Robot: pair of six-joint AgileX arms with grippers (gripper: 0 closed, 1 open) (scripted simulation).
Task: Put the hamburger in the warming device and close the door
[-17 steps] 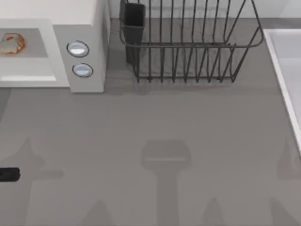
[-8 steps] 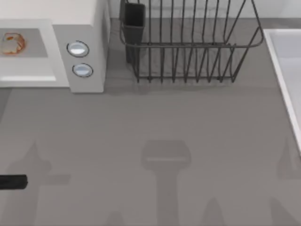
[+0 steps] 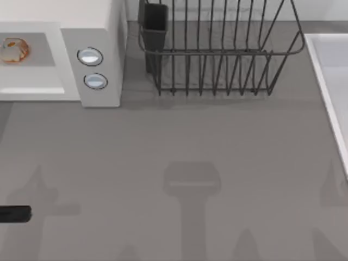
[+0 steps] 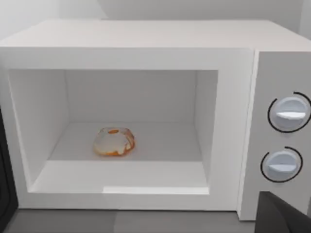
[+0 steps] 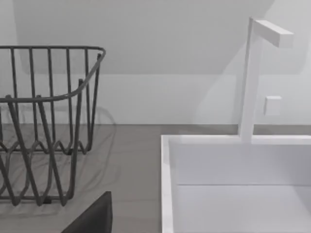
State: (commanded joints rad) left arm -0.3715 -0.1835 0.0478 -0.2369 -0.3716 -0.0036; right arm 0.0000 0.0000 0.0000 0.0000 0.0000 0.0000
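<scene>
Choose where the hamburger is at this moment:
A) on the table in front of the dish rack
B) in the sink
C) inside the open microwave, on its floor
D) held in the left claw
C: the hamburger lies on the floor inside the microwave, whose front is open.

Overhead view and close, front-on left-wrist view, sharing the microwave (image 3: 92,65).

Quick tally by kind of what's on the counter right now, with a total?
Hamburger: 1
Microwave: 1
Microwave knobs: 2
Black wire dish rack: 1
White sink: 1
Faucet: 1
Total: 7
</scene>
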